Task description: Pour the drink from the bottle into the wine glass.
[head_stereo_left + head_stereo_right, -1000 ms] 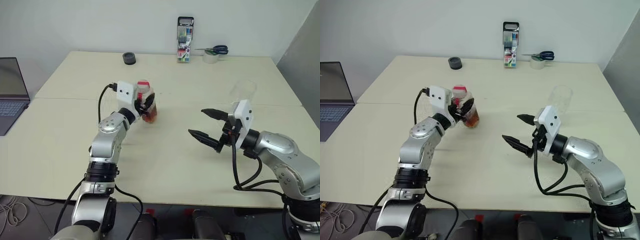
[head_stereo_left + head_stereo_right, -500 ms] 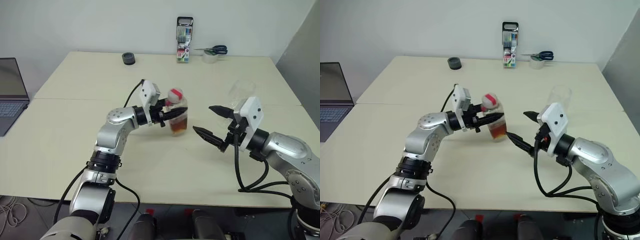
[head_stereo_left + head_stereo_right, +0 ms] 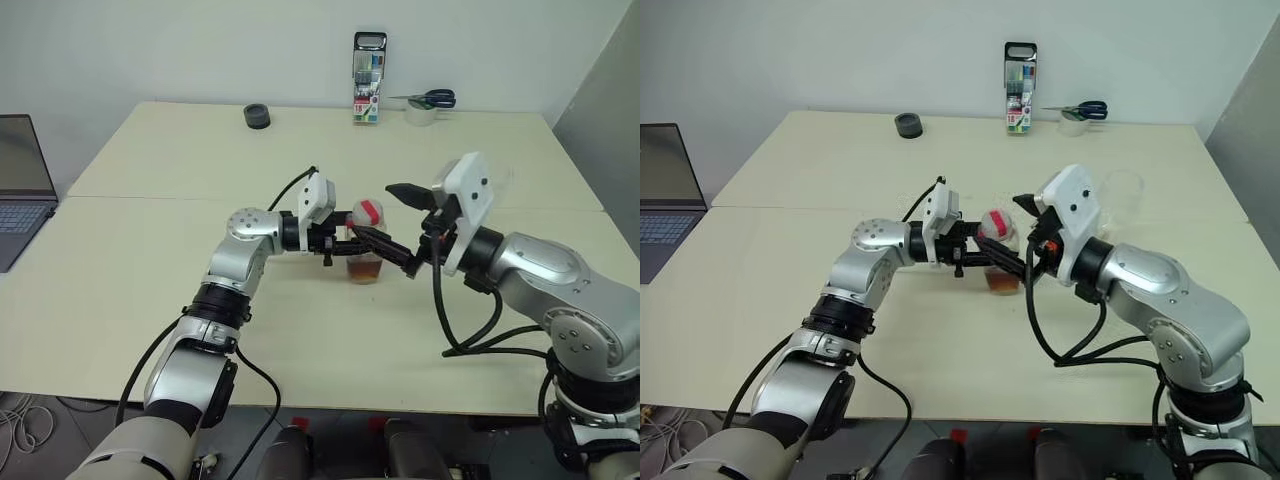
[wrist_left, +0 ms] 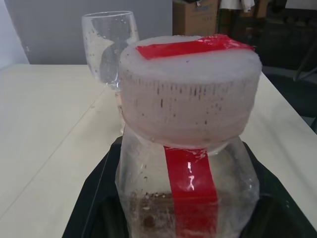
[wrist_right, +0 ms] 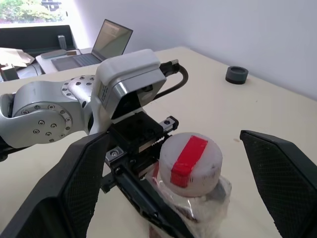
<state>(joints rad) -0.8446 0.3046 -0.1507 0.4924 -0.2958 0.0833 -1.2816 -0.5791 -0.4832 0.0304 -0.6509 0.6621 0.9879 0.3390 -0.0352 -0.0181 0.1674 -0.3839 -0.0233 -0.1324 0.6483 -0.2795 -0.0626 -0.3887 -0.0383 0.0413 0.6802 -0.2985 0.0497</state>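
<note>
I have carried the bottle [image 3: 365,248] rightward, upright, cap up, clamped in my left gripper [image 3: 372,240]; my right gripper [image 5: 178,183], spread wide, now straddles its cap.

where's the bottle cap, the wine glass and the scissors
bottle cap [image 5: 190,160], right wrist view, on the red strip across its top
wine glass [image 4: 109,47], left wrist view, on the bowl
scissors [image 3: 437,99], left eye view, on the blue handles
</note>
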